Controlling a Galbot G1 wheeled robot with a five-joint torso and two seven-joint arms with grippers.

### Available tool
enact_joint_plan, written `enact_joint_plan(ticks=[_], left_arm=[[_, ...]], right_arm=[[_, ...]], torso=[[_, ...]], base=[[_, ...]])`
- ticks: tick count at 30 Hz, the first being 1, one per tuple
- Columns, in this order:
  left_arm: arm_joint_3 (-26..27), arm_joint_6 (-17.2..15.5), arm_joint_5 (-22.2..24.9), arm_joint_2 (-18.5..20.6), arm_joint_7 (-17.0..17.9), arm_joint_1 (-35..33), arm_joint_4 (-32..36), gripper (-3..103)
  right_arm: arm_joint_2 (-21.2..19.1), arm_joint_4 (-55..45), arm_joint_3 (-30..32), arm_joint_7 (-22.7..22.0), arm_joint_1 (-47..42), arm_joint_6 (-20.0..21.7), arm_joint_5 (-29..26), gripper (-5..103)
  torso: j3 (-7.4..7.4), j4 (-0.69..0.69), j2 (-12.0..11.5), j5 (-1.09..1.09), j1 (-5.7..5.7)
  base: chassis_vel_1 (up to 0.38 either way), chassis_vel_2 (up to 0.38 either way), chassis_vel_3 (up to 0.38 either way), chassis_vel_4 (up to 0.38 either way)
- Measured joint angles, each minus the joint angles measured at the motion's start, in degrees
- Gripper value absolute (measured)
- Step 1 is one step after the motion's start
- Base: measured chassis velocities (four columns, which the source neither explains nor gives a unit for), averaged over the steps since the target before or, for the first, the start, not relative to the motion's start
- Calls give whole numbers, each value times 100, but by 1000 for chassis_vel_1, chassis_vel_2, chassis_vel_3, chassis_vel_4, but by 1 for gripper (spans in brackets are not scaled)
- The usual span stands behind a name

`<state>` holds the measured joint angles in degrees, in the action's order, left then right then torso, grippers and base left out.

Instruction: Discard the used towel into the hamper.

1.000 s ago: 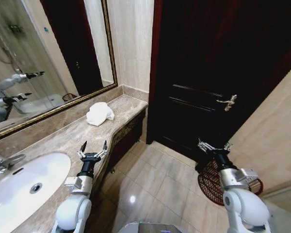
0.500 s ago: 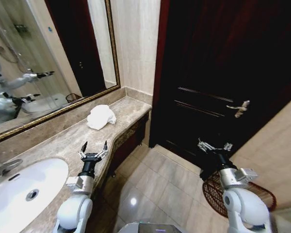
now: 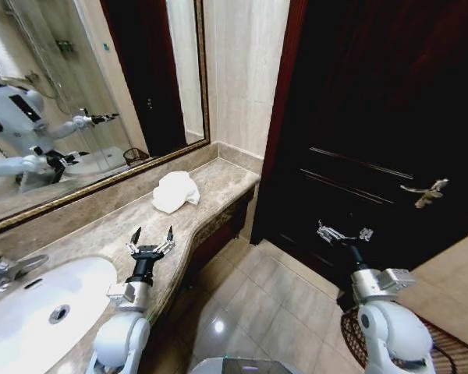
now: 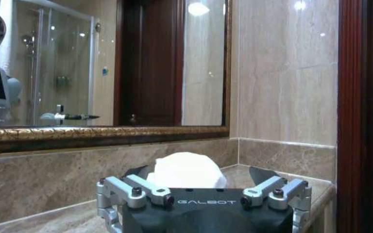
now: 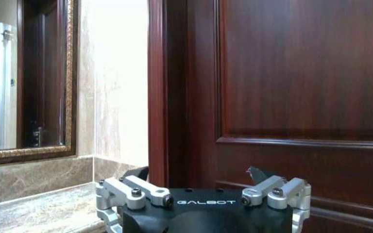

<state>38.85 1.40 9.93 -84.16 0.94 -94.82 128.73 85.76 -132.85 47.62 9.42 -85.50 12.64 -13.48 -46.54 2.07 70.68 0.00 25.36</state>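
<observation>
I'm looking down into a bathroom with beige stone walls and glossy pale floor tiles (image 3: pixel 257 300). Along my left runs the marble bench (image 3: pixel 101 226), brown-veined, with a curved front edge. A white sink (image 3: pixel 39 308) is set into its near end, with a chrome tap (image 3: pixel 4 269) beside it. Above the bench hangs a gilt-framed mirror (image 3: pixel 93 101) that reflects my own white arms and a glass shower screen.

The towel (image 3: pixel 176 192) lies crumpled on the bench toward its far end, close under the mirror frame; from the left wrist it shows as a white mound (image 4: pixel 185 170) straight ahead, beyond the fingers.

My left claw (image 3: pixel 151 240) hovers over the bench's front edge, well short of the towel, jaws spread wide and holding nothing. My right claw (image 3: pixel 342 233) hangs above the floor in front of the dark wooden door (image 3: pixel 374 117), also wide open and empty. The door's metal lever handle (image 3: pixel 425 192) is off to my right.

The hamper (image 3: pixel 437 347) stands on the floor at my far right, its reddish openwork rim partly hidden behind my right arm.
</observation>
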Motion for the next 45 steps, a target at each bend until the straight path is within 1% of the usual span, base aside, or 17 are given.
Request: enact_joint_plan(ticks=[12, 18, 22, 26, 30, 31, 32, 36, 37, 40, 45], left_arm=[[-15, 46, -2, -19, 1, 49, -95, 100], [-31, 49, 3, -20, 1, 68, -122, 100], [-20, -72, 3, 11, 16, 112, -171, 100], [-15, -84, 4, 8, 19, 113, -165, 100], [-7, -84, 4, 9, 23, 105, -148, 100], [-5, -83, 4, 9, 23, 102, -144, 100], [-5, -83, 4, 9, 23, 102, -144, 100], [1, -59, -12, 9, 23, 88, -141, 100], [1, -59, -12, 9, 23, 88, -141, 100], [7, -51, -14, 19, 25, 58, -130, 100], [13, -36, 9, 56, 35, 24, -65, 100]], right_arm=[[7, 73, -40, 14, 61, 13, 7, 100], [2, 72, -17, 40, 39, 5, -68, 100], [-30, 98, -13, 62, 4, 23, -131, 100], [-51, 104, 10, 62, -3, 11, -134, 100], [-55, 98, 12, 55, 21, 2, -141, 100], [-49, 81, 4, 53, 23, 2, -141, 100], [-49, 81, 4, 53, 23, 2, -141, 100], [-24, 21, -19, 42, 10, 27, -121, 100], [-24, 21, -19, 42, 10, 27, -121, 100], [-14, -51, -27, 10, -12, 146, -63, 100], [4, -99, -57, -86, -8, 217, -11, 100]], torso=[[0, 1, 0, 0, 0], [0, -1, 0, 0, 0], [-1, 0, 0, 1, 1], [-9, -1, 16, 0, 9], [-61, 0, 116, 0, 52], [-93, 0, 177, 0, 80], [-93, 0, 177, 0, 80], [-196, 0, 364, 0, 169], [-196, 0, 364, 0, 169], [-263, 0, 489, 0, 227], [-316, 0, 585, 0, 269]], base=[[-96, 89, 92, -83], [-85, 92, 70, -108], [-38, 36, 46, -29], [0, 0, 0, 0], [0, 0, 0, 0], [0, 0, 0, 0], [0, 0, 0, 0], [0, 0, 0, 0], [0, 0, 0, 0], [0, 0, 0, 0], [0, 0, 0, 0]])
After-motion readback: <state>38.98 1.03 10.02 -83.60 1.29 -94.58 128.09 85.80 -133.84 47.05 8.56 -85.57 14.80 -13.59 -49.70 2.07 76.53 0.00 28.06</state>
